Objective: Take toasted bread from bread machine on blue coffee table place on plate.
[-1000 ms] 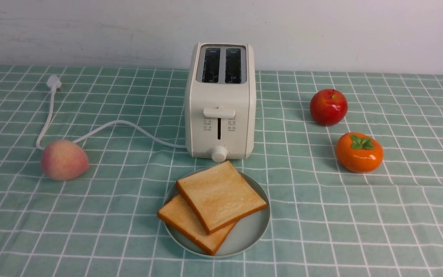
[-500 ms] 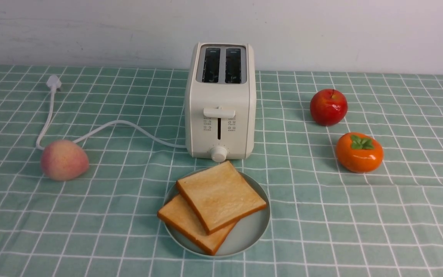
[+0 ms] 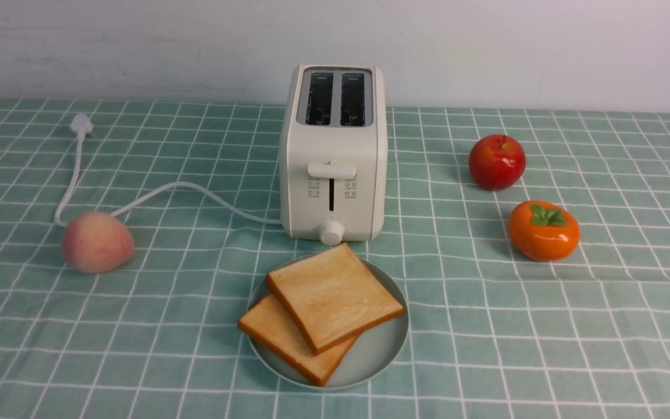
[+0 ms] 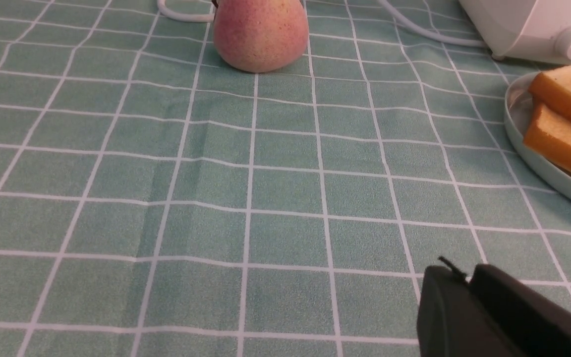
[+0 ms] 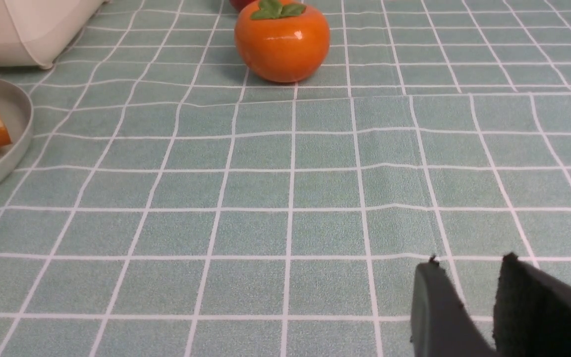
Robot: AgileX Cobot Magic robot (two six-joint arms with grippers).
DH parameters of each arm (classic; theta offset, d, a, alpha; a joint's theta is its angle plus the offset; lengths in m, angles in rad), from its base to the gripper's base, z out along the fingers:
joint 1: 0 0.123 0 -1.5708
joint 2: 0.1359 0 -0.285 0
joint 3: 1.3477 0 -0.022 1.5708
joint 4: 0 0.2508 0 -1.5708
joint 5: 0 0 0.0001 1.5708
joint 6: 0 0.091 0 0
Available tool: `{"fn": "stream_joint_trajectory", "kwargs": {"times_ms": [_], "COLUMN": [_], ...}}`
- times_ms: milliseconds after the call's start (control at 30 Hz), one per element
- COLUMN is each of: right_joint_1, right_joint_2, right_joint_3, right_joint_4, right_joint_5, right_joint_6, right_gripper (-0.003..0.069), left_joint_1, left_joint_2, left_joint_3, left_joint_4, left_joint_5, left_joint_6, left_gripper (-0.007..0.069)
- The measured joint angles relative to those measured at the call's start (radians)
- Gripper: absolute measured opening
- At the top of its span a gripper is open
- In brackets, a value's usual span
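Both slices of toasted bread (image 3: 326,308) lie stacked on the plate (image 3: 378,355), lower centre; bread machine (image 3: 333,154) slots empty. Task apparently complete. Left gripper (image 4: 466,280) nearly closed, right gripper (image 5: 469,277) slightly parted, both empty.

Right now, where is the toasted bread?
In the front view, both slices of toasted bread lie overlapped on the plate, centre of the table, just in front of the bread machine, whose slots look empty.
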Motion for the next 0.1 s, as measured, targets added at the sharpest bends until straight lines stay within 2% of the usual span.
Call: {"fn": "stream_joint_trajectory", "kwargs": {"times_ms": [100], "right_joint_1": [0.0], "right_joint_2": [0.0], "right_joint_3": [0.0], "right_joint_4": [0.0], "right_joint_5": [0.0], "right_joint_6": [0.0], "right_gripper": [0.02], "left_joint_1": [0.0], "left_joint_2": [0.0], "left_joint_3": [0.0], "left_joint_4": [0.0], "left_joint_5": [0.0], "left_joint_6": [0.0], "left_gripper": [0.0057]}}
